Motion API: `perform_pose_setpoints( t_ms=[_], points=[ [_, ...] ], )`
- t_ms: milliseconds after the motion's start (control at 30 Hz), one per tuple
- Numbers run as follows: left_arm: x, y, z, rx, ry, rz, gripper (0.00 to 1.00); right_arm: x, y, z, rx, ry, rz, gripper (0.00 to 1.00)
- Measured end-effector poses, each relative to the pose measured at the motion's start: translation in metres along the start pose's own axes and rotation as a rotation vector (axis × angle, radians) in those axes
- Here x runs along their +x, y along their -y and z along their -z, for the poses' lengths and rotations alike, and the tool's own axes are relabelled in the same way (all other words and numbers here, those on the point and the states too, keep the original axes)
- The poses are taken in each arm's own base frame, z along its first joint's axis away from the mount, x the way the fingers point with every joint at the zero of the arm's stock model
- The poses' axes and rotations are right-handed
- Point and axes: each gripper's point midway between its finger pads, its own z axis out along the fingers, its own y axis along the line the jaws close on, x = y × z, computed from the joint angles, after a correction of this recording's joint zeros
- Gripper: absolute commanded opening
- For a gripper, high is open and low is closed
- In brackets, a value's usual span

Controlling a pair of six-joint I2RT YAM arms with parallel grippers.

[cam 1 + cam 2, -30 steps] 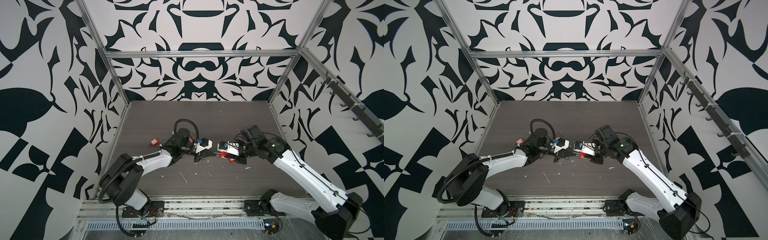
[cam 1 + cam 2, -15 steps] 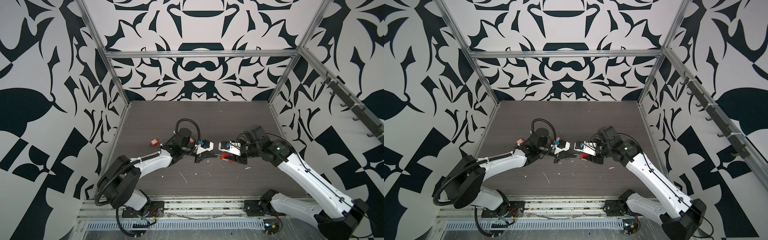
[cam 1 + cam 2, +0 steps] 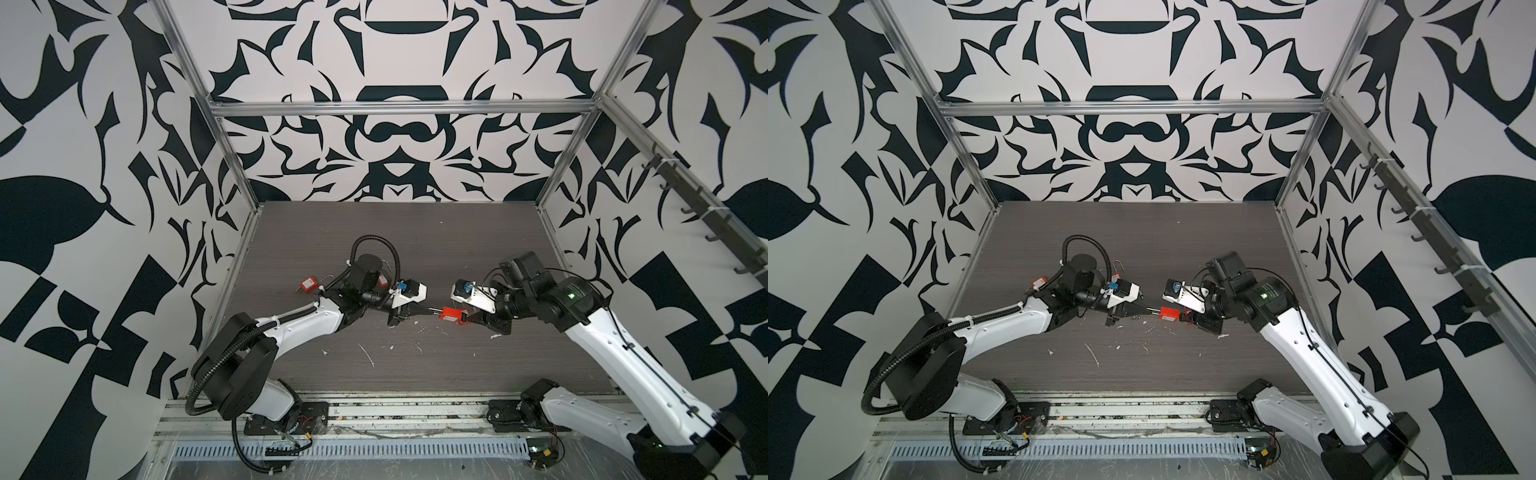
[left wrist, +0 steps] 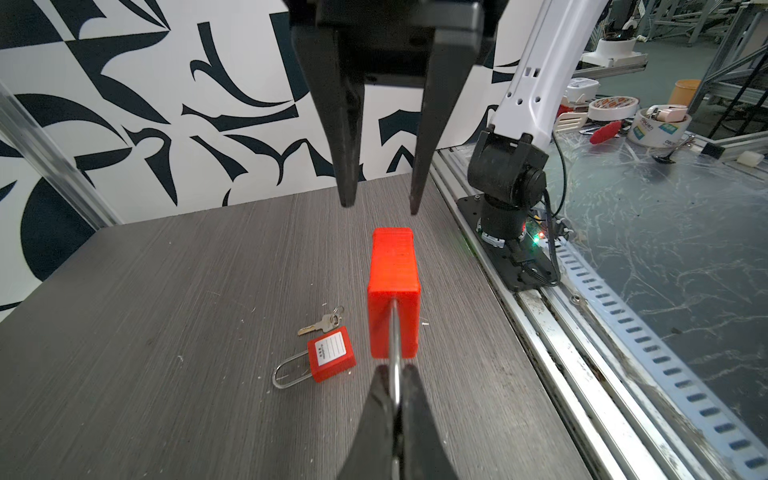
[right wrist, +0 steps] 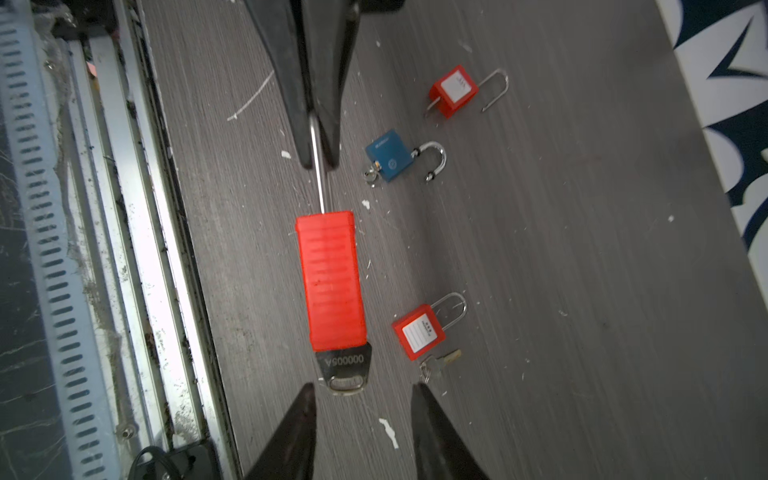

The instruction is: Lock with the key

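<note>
One red padlock [image 4: 392, 286] is clamped by its shackle [image 4: 395, 332] in the left gripper [image 4: 395, 370], its key [image 5: 345, 368] presented before the parted right gripper [image 5: 362, 390].

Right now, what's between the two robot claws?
A red padlock, its shackle pinched in the left gripper, its key pointing at the open right gripper, in both wrist views.
</note>
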Motion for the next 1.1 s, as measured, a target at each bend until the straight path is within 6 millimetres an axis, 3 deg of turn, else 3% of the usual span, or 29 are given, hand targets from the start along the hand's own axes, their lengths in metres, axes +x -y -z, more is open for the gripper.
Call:
perform_pose_setpoints(
  t_ms=[200, 500, 600, 867, 1100],
  points=[
    [0.0, 0.0, 0.0, 0.002, -0.001, 0.002, 0.0, 0.007, 0.0, -0.02, -0.057, -0.052, -0.039, 0.37],
    [-0.001, -0.001, 0.0, -0.005, -0.001, 0.004, 0.0, 0.012, 0.009, -0.035, 0.02, -0.007, -0.018, 0.42],
    [-0.001, -0.001, 0.0, -0.005, -0.001, 0.006, 0.0, 0.013, 0.009, -0.033, 0.041, 0.009, 0.004, 0.45],
    [-0.001, -0.001, 0.0, -0.004, -0.001, 0.008, 0.0, 0.022, -0.002, -0.026, 0.005, -0.032, 0.026, 0.39],
    [-0.001, -0.001, 0.0, -0.003, 0.0, 0.009, 0.0, 0.009, -0.001, -0.019, 0.028, 0.04, 0.055, 0.31]
  ],
)
